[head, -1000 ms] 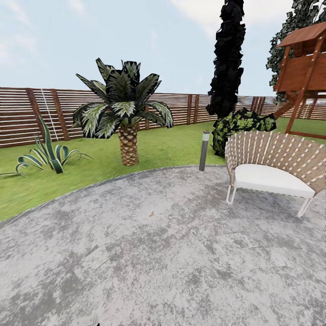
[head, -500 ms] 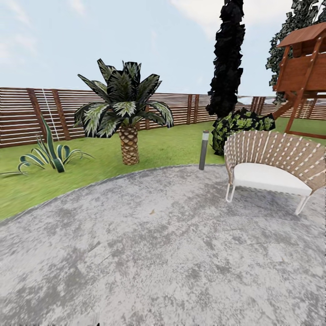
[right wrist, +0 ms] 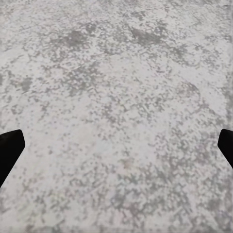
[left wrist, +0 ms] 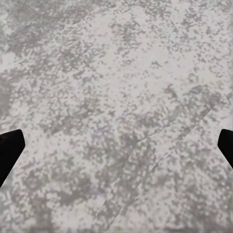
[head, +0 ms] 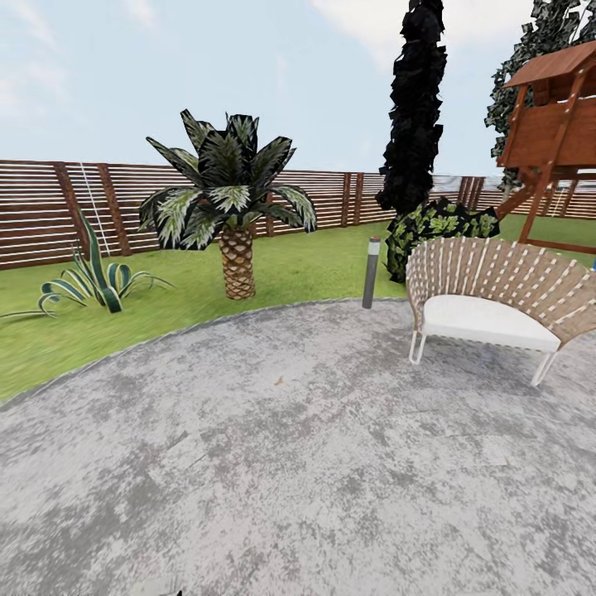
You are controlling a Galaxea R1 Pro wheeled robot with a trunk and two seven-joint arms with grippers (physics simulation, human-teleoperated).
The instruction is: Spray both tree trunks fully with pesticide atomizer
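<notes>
We stand on a wide grey paved circle in the garden. Left gripper and right gripper both hang over bare mottled stone, fingertips at the far edges of each wrist view; jaws spread wide, nothing between them.

Risks, as we judge them: the pesticide atomizer is not in sight, so we could roll on in a wrong direction and lose time. The woven chair and the short lamp post sit near our line ahead; a careless turn could clip them. The short palm and the black cypress could be mistaken for target trees; neither has a bare grey-tan trunk.

Floor here is flat stone, then lawn running to the slat fence. A wooden play tower stands at right. Atomizer position: cannot say from here.
</notes>
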